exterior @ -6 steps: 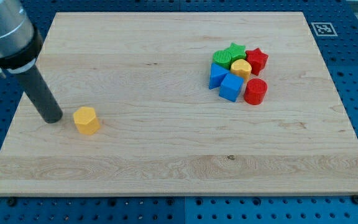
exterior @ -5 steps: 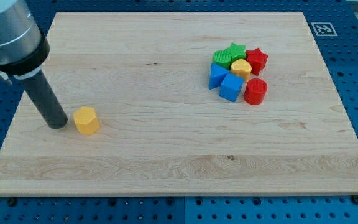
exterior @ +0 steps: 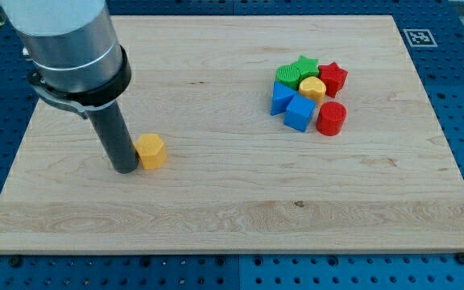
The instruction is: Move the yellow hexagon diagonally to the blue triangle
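The yellow hexagon (exterior: 151, 151) lies on the wooden board (exterior: 232, 217) at the view's left of centre. My tip (exterior: 125, 168) touches its left side. The blue triangle (exterior: 280, 97) lies far off at the view's upper right, on the left edge of a tight cluster of blocks.
The cluster holds a green star (exterior: 304, 67), a green round block (exterior: 288, 77), a red star (exterior: 333, 77), a yellow heart block (exterior: 312, 88), a blue cube (exterior: 300, 112) and a red cylinder (exterior: 331, 118). A marker tag (exterior: 416, 37) sits at the board's top right corner.
My tip has moved right, reached the yellow hexagon and pushed it to the right and slightly up. The cluster has not moved.
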Tool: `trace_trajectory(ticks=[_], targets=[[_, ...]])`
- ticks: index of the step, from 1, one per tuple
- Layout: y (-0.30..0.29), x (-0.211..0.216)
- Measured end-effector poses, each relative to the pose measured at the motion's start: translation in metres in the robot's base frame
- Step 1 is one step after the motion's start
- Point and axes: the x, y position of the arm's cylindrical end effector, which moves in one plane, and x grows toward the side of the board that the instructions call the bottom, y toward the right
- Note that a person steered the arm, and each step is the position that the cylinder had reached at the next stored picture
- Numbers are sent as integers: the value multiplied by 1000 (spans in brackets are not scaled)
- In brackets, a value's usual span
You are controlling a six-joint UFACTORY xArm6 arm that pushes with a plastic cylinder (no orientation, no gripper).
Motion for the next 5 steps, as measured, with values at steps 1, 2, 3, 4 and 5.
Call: trace_trajectory(ticks=[1,2,3,4,5], targets=[[30,0],[50,0],[51,0],[67,0],[68,0]])
